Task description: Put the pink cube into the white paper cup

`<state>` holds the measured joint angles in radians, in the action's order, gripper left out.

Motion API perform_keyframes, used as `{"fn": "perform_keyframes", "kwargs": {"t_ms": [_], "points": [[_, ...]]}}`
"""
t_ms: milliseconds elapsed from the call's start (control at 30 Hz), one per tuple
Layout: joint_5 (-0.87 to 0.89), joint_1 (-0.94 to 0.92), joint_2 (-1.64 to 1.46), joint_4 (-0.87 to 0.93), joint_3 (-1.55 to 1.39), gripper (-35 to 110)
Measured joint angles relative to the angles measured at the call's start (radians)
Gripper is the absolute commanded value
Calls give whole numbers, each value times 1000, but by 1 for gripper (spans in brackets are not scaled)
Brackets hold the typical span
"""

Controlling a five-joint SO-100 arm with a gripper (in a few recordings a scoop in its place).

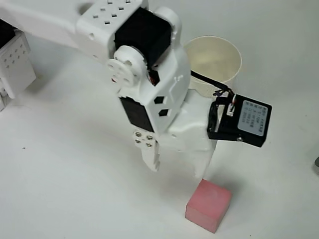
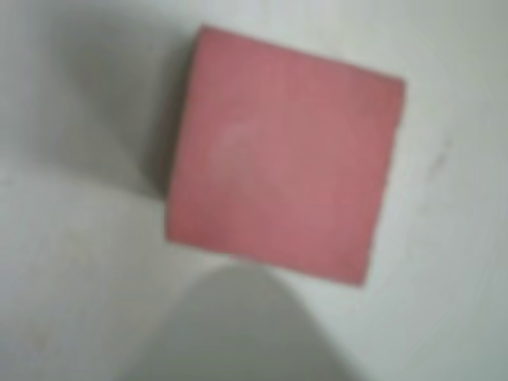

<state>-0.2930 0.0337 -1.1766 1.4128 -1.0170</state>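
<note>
Overhead view: we record one pink cube (image 1: 208, 205), one white paper cup (image 1: 213, 63) and one white arm on a plain white worktop (image 1: 75, 199). We find the cube a matte, foam-like block with sharp edges and flat faces, resting on the worktop near the lower edge of the picture. Its top face is close to square, so we can name no long axis; the block sits turned, with one corner towards the lower edge of the picture and its sides running diagonally. The cup stands upright at the upper right, well apart from the cube, with the arm's body between them. We see a round rolled rim and a cream, smooth inner wall; the inside we can see holds nothing. Part of its left side is hidden behind the arm.

The gripper (image 1: 179, 169) hangs above the worktop with its two white plastic fingers (image 1: 152, 158) pointing down the picture towards the cube. We note the fingers spread, a clear gap between them, pinching nothing. The right-hand finger's tip ends just beside the cube's upper left corner; we cannot tell whether it touches. A black camera box (image 1: 240, 121) with a printed label is fixed at the gripper's right side.

Wrist view, blurred: we see the cube (image 2: 282, 155) from above as a tilted pink square on the white worktop (image 2: 63, 262), with a soft grey shadow at its left and the gripper's blurred fingertip below.
</note>
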Motion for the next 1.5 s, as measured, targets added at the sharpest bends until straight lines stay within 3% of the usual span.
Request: {"fn": "perform_keyframes", "kwargs": {"t_ms": [433,1500], "points": [[-12,20,403,341,785,37],[-14,6,640,350,985,40]]}}
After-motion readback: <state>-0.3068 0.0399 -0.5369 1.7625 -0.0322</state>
